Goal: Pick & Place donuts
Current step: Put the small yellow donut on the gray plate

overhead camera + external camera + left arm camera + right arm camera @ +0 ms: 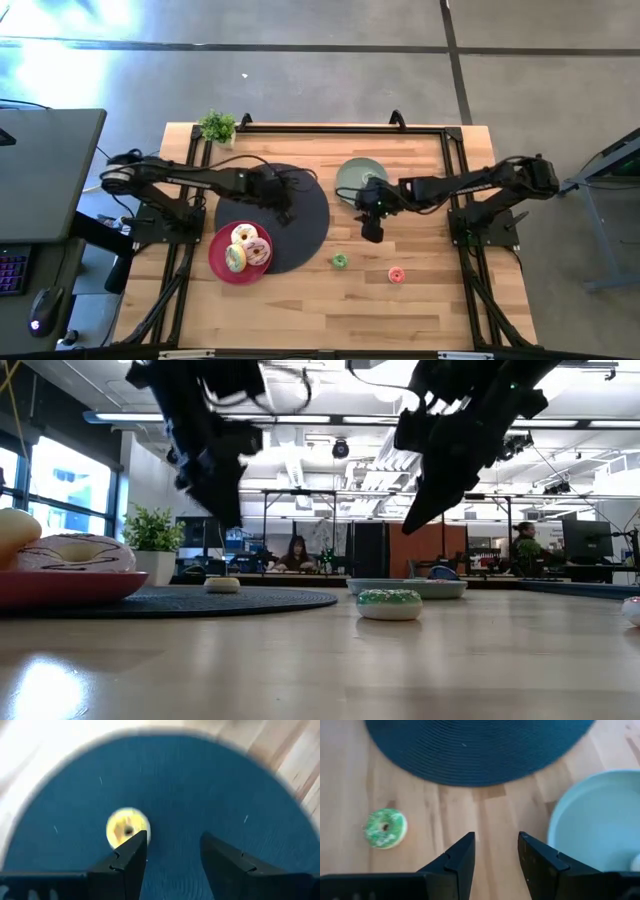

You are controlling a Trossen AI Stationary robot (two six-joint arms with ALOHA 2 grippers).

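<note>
From above, we see three big donuts point(247, 249) on the red plate point(218, 258), at 7 o'clock on the black mat point(300, 215).

In the left wrist view, our left gripper point(172, 852) has open, empty fingers beside a tiny yellow donut point(125, 826).

In the right wrist view, our right gripper point(496, 850) is open and empty near the tiny green donut point(385, 828).

Bright daylight is glaring off the grey concrete floor point(60, 60) and pale wooden tabletop point(40, 690); motion blur is smearing the round dark woven mat point(200, 785).
</note>
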